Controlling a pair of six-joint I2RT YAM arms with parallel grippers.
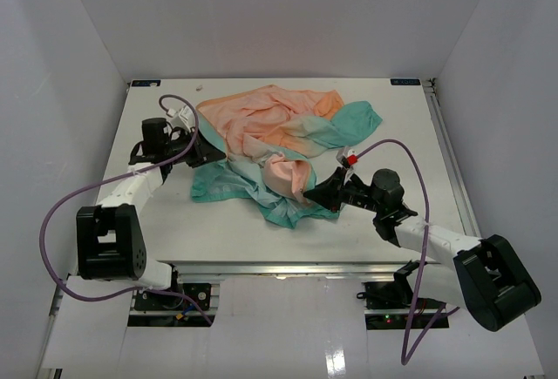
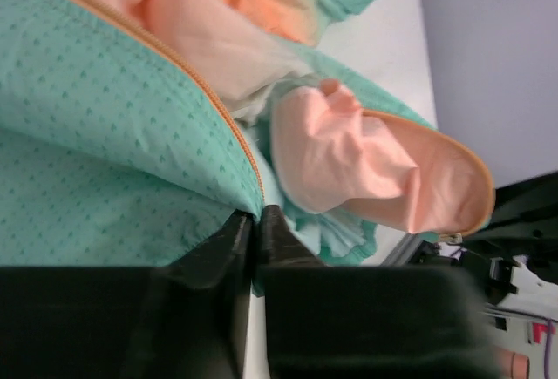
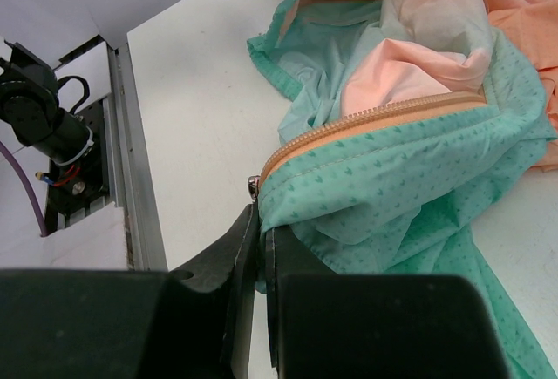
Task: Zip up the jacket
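The jacket (image 1: 279, 135) lies crumpled in the middle of the table, peach-orange at the back and teal at the front. My left gripper (image 1: 205, 148) is at its left edge. In the left wrist view the fingers (image 2: 235, 231) stand almost together, pinching the teal hem (image 2: 105, 118) where the orange zipper tape (image 2: 209, 100) ends. My right gripper (image 1: 323, 194) is at the jacket's front right. Its jaws (image 3: 261, 222) are shut on teal fabric (image 3: 410, 179) just below a small metal zipper piece (image 3: 254, 186) at the end of the orange tape (image 3: 375, 118).
White table (image 1: 166, 222) is bare around the jacket. A metal rail (image 3: 131, 179) runs along the table's near edge, with the left arm's base (image 3: 39, 109) beyond it. White walls enclose the left, back and right sides.
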